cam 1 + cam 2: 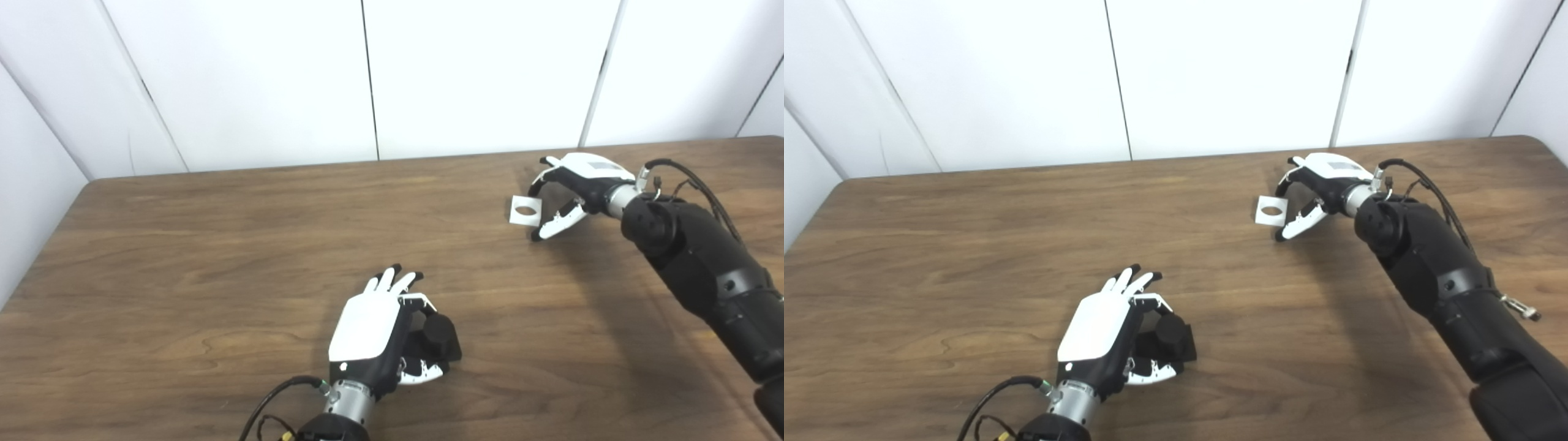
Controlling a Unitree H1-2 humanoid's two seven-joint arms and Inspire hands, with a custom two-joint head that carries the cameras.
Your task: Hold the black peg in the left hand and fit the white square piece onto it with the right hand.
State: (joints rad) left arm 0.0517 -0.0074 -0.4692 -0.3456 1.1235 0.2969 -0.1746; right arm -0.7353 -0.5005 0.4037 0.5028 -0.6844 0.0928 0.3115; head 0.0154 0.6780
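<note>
Here left hand fingers cup black peg; right hand fingers spread open beside white square piece.

Surface before me: a wooden table, brown, with grain running left to right and a rounded far-left corner.
Far edge of my table: it meets the white wall panels directly.
Wall behind my table: flat white panels, split by thin dark vertical seams.
Side panels: further white panels angle in at my left and right.
Lighting: soft dark shadows lie on the wood at my right.
</note>
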